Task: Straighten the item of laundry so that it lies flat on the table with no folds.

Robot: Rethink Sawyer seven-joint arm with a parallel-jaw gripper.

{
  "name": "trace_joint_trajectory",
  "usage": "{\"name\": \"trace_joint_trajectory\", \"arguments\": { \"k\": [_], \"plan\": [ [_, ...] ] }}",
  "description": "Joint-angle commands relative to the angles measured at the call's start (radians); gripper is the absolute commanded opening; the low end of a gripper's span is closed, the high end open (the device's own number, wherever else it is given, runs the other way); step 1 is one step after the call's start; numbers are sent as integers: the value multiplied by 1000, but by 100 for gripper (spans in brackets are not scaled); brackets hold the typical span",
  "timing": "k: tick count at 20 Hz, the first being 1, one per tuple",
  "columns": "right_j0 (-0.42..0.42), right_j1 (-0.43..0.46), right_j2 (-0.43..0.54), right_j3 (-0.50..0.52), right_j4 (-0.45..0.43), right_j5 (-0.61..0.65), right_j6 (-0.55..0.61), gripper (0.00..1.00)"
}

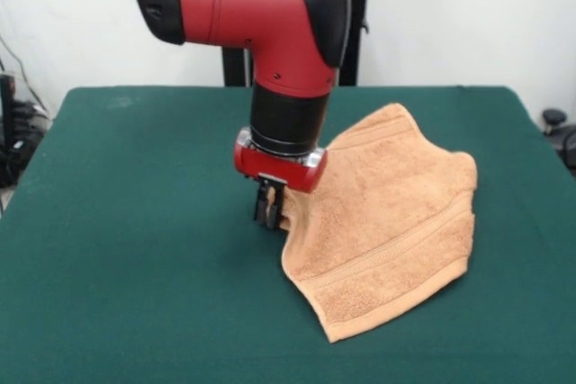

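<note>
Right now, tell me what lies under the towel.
The tan towel rests on the green table; the gripper meets its raised edge. Anything beneath the cloth is covered.

Red arm (pixel 270 6) bent downward, gripper (pixel 269 207) vertical, low

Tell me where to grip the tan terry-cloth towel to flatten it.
Probably the tan terry-cloth towel's edge by the gripper, from above. That side looks bunched and lifted off the dark green table; the banded hem already lies flat.
</note>
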State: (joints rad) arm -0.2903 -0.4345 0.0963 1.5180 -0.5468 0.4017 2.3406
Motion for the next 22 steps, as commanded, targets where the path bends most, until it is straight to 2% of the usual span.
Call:
{"name": "trace_joint_trajectory", "arguments": {
  "k": [1,7,14,22],
  "plan": [
    [-60,-99,53,177,-2,70,-97,0],
    [-111,-155,62,218,-29,97,-152,0],
    [-144,-141,73,206,-69,86,-178,0],
    [-145,-110,76,174,-98,65,-158,0]
  ]
}}
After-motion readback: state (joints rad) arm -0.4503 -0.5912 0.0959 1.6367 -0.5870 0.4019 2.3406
